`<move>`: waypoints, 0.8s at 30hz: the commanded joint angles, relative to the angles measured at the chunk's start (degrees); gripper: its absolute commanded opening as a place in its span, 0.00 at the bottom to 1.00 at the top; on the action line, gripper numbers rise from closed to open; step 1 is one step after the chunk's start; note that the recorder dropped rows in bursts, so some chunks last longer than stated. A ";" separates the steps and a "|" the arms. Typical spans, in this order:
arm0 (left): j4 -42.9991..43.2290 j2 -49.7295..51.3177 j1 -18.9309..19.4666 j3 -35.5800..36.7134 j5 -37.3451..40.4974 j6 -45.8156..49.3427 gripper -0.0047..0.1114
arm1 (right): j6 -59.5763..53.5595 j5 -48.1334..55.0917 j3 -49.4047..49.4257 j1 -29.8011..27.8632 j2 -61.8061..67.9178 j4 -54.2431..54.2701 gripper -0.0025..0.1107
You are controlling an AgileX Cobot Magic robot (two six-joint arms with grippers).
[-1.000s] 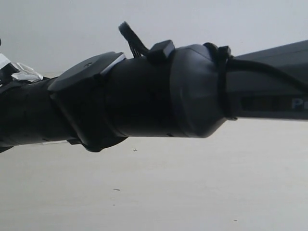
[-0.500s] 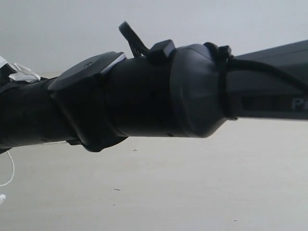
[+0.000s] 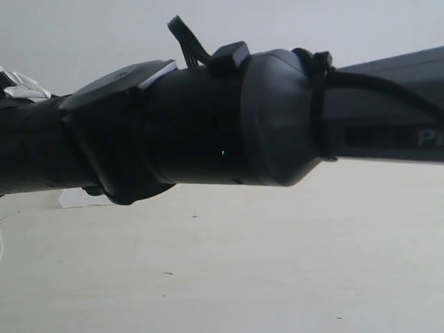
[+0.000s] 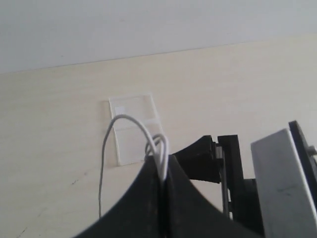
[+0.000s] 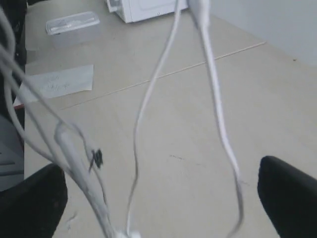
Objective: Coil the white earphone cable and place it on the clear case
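In the left wrist view my left gripper (image 4: 162, 171) is shut on several loops of the white earphone cable (image 4: 157, 144). One strand arcs up and hangs down beside the fingers. The clear case (image 4: 132, 130) lies flat on the pale table just beyond the fingertips. In the right wrist view my right gripper (image 5: 161, 208) is open, its dark fingers (image 5: 32, 201) wide apart. Blurred strands of the white earphone cable (image 5: 215, 114) dangle between them, touching neither finger. The exterior view shows only a sliver of the clear case (image 3: 76, 199) under a black arm (image 3: 208, 132).
The black arm fills the middle of the exterior view and both grippers are outside it. In the right wrist view a transparent lidded box (image 5: 73, 22), a white box (image 5: 148, 7) and a sheet of paper (image 5: 59, 82) lie on the far table.
The black arm has shifted slightly up and left in the exterior view, uncovering the clear case's edge. The cable loop seen at the left edge half a second ago has nearly left the picture.
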 commanded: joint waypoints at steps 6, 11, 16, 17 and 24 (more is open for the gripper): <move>-0.54 -0.01 0.12 0.17 -1.93 0.20 0.04 | 1.16 4.68 -3.21 0.13 2.68 0.67 0.94; -0.54 -0.01 0.12 0.17 -1.93 0.20 0.04 | 4.04 4.09 -3.21 0.13 3.54 0.67 0.94; -0.54 -0.01 0.12 0.17 -2.54 0.20 0.04 | 4.04 3.83 -3.21 0.13 3.54 2.62 0.88; -0.54 -0.01 0.12 0.17 -2.54 0.20 0.04 | 4.04 3.85 -3.56 0.13 3.54 3.02 0.88; -0.54 -0.01 0.12 0.17 -2.66 0.20 0.04 | 4.04 4.48 -5.35 0.13 3.90 3.16 0.74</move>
